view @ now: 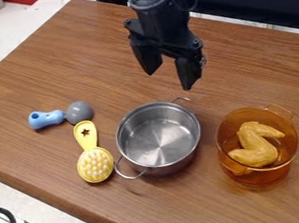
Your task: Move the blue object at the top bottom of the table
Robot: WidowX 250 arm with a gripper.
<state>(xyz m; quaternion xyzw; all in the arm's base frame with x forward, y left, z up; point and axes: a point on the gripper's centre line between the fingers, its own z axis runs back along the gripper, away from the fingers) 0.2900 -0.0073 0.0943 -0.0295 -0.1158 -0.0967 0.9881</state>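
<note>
The black gripper [169, 80] hangs over the upper middle of the wooden table, its two fingers spread apart with nothing between them. Down and to the left of it, a blue-handled scoop [47, 118] with a grey round end lies on the table's left side. Its blue handle points left, and the grey end is close to the top of a yellow brush. The gripper is well apart from the scoop.
A steel pot [158, 138] with two handles stands at the middle, below the gripper. The yellow brush [94, 159] lies left of it. An amber glass pot [257, 168] holding a toy chicken wing [255, 145] is at the right. The table's [53, 195] front edge runs along the lower left.
</note>
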